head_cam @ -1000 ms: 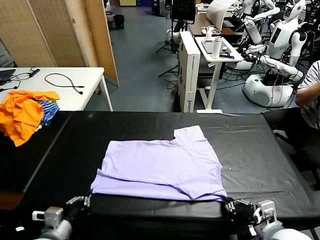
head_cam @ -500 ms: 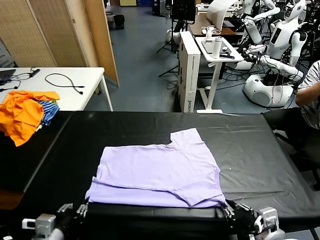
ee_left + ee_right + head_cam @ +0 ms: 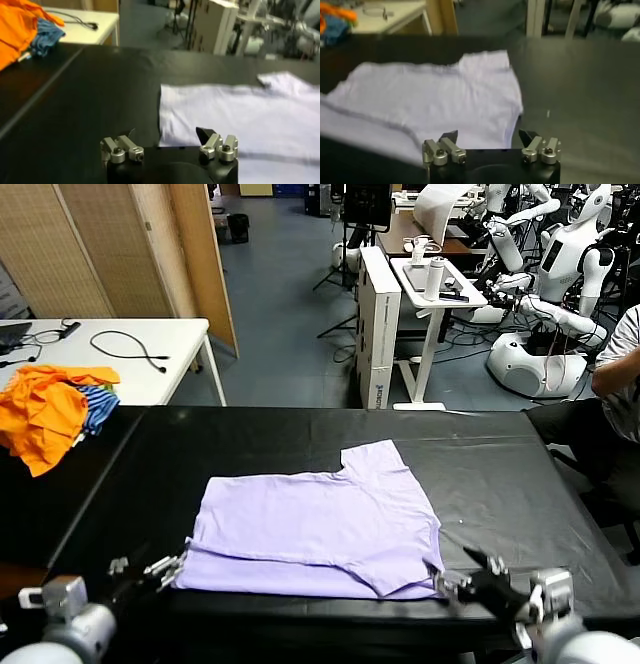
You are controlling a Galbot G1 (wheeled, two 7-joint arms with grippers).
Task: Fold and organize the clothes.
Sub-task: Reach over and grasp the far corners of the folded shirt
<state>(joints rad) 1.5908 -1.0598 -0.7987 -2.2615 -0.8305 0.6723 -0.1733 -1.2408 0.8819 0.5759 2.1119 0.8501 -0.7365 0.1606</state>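
Note:
The pale lavender T-shirt [image 3: 320, 529] lies flat on the black table [image 3: 500, 474], its near part doubled over, one sleeve pointing to the far side. No purple print shows. My left gripper [image 3: 145, 569] is open and empty just off the shirt's near left corner. My right gripper [image 3: 468, 574] is open and empty just off the near right corner. In the left wrist view the shirt [image 3: 240, 115] lies ahead of the open left gripper [image 3: 166, 135]. In the right wrist view the shirt [image 3: 430, 100] lies ahead of the open right gripper [image 3: 488, 136].
Bright orange garments [image 3: 45, 409] and a blue-striped cloth [image 3: 95, 406] are heaped at the table's far left corner. A white side table [image 3: 150, 344] with a cable stands behind. A seated person [image 3: 615, 374] is at the right edge. Other robots and a white cart stand beyond.
The shirt slid a little toward the near edge and to the left. Both grippers, which were at its near corners, have opened and drawn slightly away from the hem.

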